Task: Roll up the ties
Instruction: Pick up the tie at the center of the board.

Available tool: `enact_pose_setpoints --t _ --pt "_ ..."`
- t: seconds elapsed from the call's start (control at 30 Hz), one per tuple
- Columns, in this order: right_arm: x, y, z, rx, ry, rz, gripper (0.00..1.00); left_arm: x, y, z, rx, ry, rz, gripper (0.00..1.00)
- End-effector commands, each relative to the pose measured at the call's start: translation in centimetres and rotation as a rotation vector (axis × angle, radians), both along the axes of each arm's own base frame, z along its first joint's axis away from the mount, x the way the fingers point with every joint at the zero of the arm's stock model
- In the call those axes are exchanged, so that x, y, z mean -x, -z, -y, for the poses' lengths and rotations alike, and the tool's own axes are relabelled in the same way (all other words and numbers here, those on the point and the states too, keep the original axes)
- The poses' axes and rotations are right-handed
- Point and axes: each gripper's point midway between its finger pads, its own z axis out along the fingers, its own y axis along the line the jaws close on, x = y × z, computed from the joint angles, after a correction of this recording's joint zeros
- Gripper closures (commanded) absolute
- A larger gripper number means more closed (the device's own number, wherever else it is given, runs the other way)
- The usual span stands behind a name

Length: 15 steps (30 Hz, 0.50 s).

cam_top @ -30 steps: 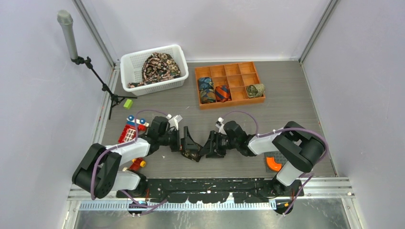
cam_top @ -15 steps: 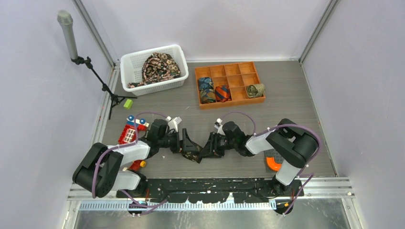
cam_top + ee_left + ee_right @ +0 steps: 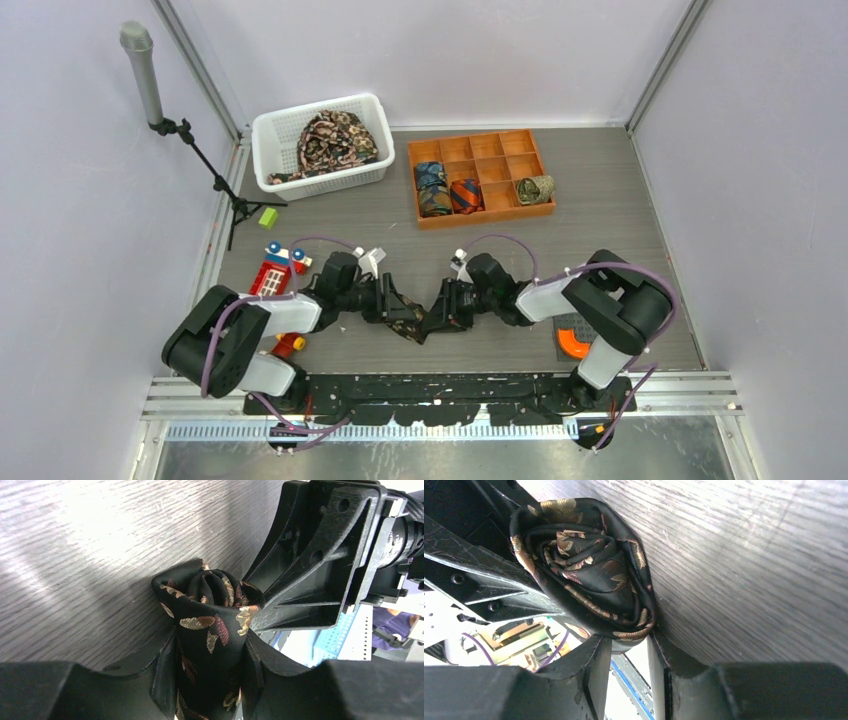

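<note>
Left gripper [image 3: 398, 308] edged inward, wrist reveals coiled tie [image 3: 589, 575]

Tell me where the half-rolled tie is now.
In the top view, the half-rolled tie sits near-centre on the table, pinched between the left end effector and right end effector.

Two hands, the left hand [image 3: 393, 306] and the right hand [image 3: 441, 308]; one black rolled tie [image 3: 413, 322] between them; three rolled ties [image 3: 466, 195] in one orange tray [image 3: 480, 222], though the leftmost may be two; one white basket [image 3: 318, 107] with a heap of ties [image 3: 330, 140], number untellable; one microphone stand [image 3: 150, 90]; one green block [image 3: 267, 217]; one red toy [image 3: 268, 278].
</note>
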Motion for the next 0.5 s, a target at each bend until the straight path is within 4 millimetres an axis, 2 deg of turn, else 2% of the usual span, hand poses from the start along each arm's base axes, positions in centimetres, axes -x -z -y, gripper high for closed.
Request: enact_pose_setpoints --t 0.0,0.13,0.23,0.3,0.47 --pt "-1.9 -0.7 0.8 0.066 0.043 0.089 0.6 1.1 0.5 0.6 -0.009 0.029 -0.043 0.69" --pt "-3.0 -3.0 2.7 0.106 0.1 0.138 0.49 0.5 -0.3 0.9 0.0 0.006 -0.036 0.75" --pt "-4.4 -6.2 5.0 0.11 0.183 0.212 0.44 -0.1 -1.4 1.3 0.012 -0.006 -0.026 0.76" --pt "-5.0 -8.1 7.2 0.153 0.245 0.257 0.43 -0.6 -2.4 1.6 0.02 -0.014 -0.007 0.77" --pt "-6.8 -12.3 14.2 0.35 0.469 0.414 0.43 -2.5 -6.2 2.5 0.042 -0.037 0.064 0.8"
